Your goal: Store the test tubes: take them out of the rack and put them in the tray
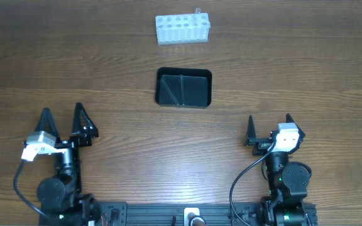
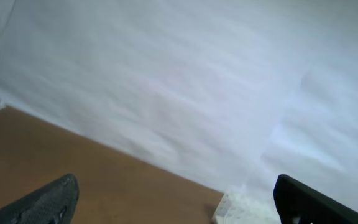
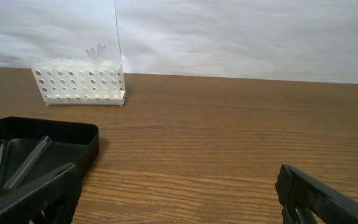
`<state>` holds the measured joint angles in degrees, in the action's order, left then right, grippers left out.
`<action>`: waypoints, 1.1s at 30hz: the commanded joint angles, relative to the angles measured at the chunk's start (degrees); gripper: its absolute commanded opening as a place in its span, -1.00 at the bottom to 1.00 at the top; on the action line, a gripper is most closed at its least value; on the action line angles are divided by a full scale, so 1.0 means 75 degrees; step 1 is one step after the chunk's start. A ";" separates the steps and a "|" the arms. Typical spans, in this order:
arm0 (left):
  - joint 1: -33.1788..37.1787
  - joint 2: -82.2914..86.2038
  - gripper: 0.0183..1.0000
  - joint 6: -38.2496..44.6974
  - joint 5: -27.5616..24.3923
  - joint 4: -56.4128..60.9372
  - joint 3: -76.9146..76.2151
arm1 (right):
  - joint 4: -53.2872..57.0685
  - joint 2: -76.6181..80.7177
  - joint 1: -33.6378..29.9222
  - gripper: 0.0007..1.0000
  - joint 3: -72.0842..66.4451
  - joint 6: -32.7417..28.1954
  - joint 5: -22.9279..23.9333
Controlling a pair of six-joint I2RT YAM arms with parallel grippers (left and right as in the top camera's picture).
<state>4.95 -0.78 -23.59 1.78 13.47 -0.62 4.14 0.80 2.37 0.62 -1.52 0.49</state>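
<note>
A white test tube rack (image 1: 182, 30) stands at the far middle of the wooden table, with one clear tube (image 1: 198, 12) sticking up at its right end. The rack (image 3: 79, 83) and that tube (image 3: 96, 52) also appear in the right wrist view, and a corner of the rack (image 2: 240, 206) in the left wrist view. In front of it sits the black tray (image 1: 183, 88) with two clear tubes (image 3: 27, 160) lying inside. My left gripper (image 1: 63, 122) is open near the front left. My right gripper (image 1: 268, 128) is open near the front right. Both hold nothing.
Bare wooden table surrounds the rack and tray. A white wall or backdrop (image 3: 229, 31) rises behind the far table edge. The arm bases (image 1: 187, 213) line the near edge.
</note>
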 commanded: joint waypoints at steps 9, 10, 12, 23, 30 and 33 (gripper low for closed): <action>-0.0189 0.0082 0.99 0.1320 -0.0213 -0.1679 0.0041 | 0.0020 -0.0070 -0.0050 0.98 -0.0041 0.0020 -0.0058; -0.0189 0.0082 1.00 0.1320 -0.0248 -0.1920 0.0041 | 0.0020 -0.0070 -0.0050 0.98 -0.0041 0.0020 -0.0058; -0.0189 0.0082 1.00 0.1323 -0.0271 -0.2337 0.0041 | 0.0020 -0.0070 -0.0050 0.99 -0.0041 0.0020 -0.0058; -0.0189 0.0082 1.00 0.2151 -0.0318 -0.2378 0.0041 | 0.0020 -0.0070 -0.0050 0.98 -0.0041 0.0020 -0.0058; -0.0189 0.0082 0.99 0.2151 -0.0318 -0.2378 0.0041 | 0.0020 -0.0070 -0.0050 0.98 -0.0041 0.0020 -0.0058; -0.0189 0.0082 0.99 0.2151 -0.0318 -0.2378 0.0038 | 0.0020 -0.0070 -0.0047 0.98 -0.0041 0.0020 -0.0058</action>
<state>3.75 -0.60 -8.54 0.16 -4.19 -0.58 4.14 0.80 2.37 0.62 -1.50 0.49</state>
